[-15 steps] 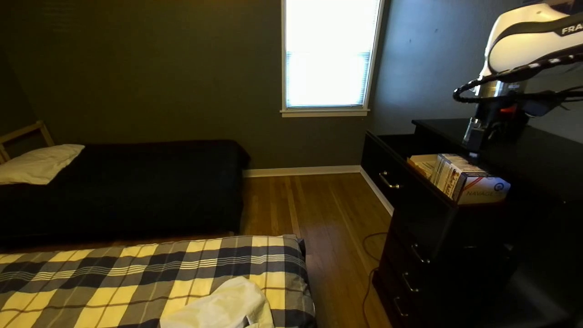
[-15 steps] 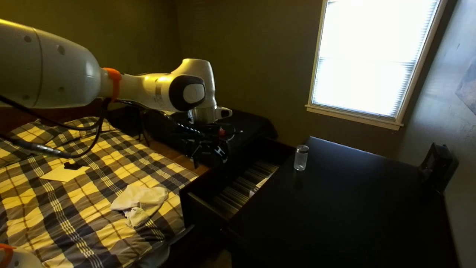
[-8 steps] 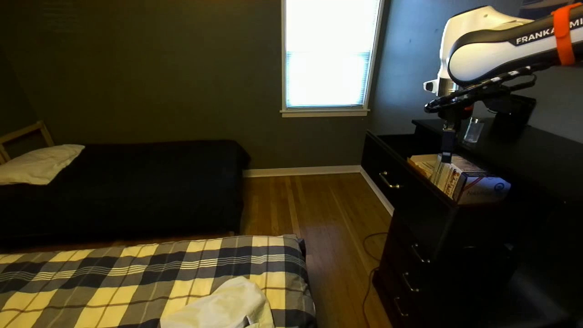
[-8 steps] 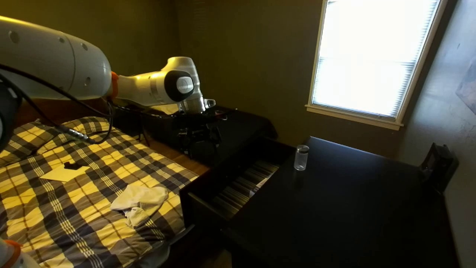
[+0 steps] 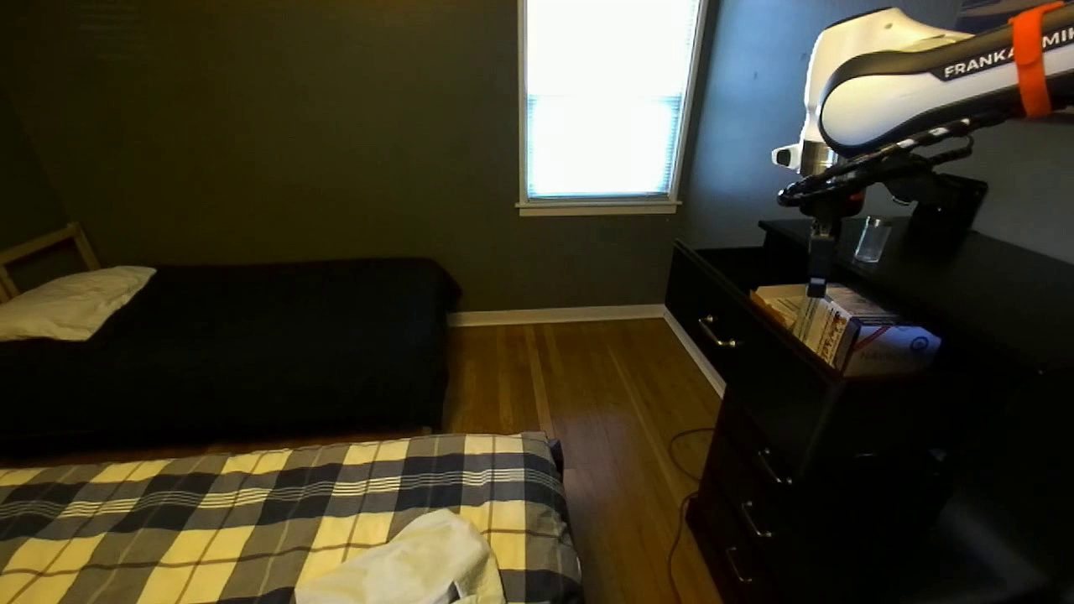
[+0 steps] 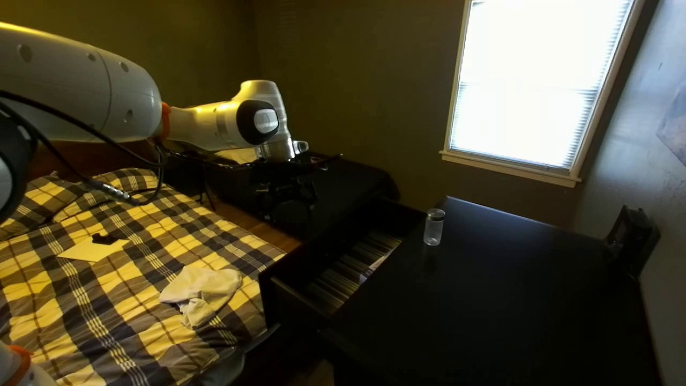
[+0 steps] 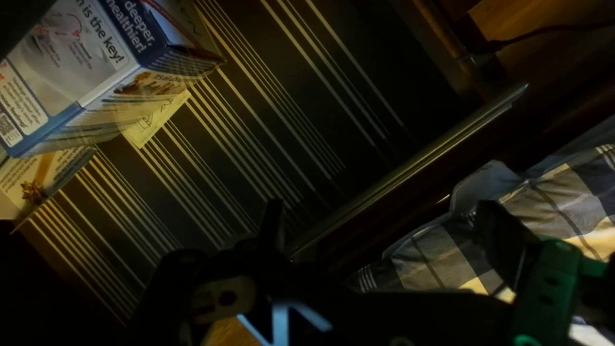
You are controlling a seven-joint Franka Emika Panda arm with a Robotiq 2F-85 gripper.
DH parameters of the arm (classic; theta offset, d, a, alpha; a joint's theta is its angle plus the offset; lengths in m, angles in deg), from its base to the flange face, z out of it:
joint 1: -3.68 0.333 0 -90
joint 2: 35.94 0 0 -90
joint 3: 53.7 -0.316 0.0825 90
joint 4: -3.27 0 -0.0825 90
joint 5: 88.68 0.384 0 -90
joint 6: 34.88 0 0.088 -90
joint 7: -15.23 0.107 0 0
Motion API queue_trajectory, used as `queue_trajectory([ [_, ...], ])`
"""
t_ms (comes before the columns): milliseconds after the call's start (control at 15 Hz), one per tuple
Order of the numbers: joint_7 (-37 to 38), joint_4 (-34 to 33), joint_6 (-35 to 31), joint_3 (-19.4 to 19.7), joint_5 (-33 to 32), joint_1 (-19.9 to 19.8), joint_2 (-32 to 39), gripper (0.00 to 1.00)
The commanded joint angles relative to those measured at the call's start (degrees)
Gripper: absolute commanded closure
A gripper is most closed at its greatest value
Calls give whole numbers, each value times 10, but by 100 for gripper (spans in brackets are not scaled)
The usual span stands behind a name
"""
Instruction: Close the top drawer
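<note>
White-and-black jointed robot arm (image 6: 209, 126): ringed by an orange band (image 5: 1030, 63), extended in both exterior views.
Black 2-fingered end effector (image 7: 379, 209): fingers (image 7: 273, 221) parted by a wide gap; directed downward in an exterior view.
Black rectangular top drawer (image 5: 772, 382): standing well out from the flat-topped black bench (image 6: 509, 300), near the end effector; contact between drawer and fingers cannot be determined.
Curved silver-coloured metal handle (image 5: 716, 337): mounted across the drawer front; 3 further handles (image 5: 753, 522) lie below it on the bench front.
Row of thin dark cases with pale edges: upright in the drawer; in the wrist view, 1 fingertip overlaps it.
White-and-blue printed cardboard box (image 7: 72, 67): inside the drawer, 1 face lettered "deeper, healthier!"
Cream paper slip (image 7: 156, 117): inside the drawer just beside the box, bearing a line drawing.
Clear cylindrical jar with a silver-coloured lid (image 6: 433, 229): upright on the bench, near the edge on the drawer side.
Black angular object (image 6: 635, 236): on the bench, well apart from the jar; identity uncertain.
Yellow, white and dark plaid bed (image 6: 123, 295): carries a crumpled off-white cloth (image 6: 203, 289) and a flat yellow sheet (image 6: 86, 251) with a small black item (image 6: 104, 239) on it.
Black-covered bed (image 5: 252, 344): farther off, a white pillow (image 5: 71, 302) at 1 end.
White-framed rectangular window (image 5: 606, 101): bright, set in the dark wall (image 5: 294, 126).
</note>
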Motion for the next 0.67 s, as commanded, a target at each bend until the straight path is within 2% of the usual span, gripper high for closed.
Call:
queue_trajectory([
  [0, -76, -14, -19, 0, 29, 9, 31, 0],
  [467, -306, -1, -123, 1, 57, -1, 58, 0],
  [600, -342, 3, -146, 0, 48, -3, 66, 0],
])
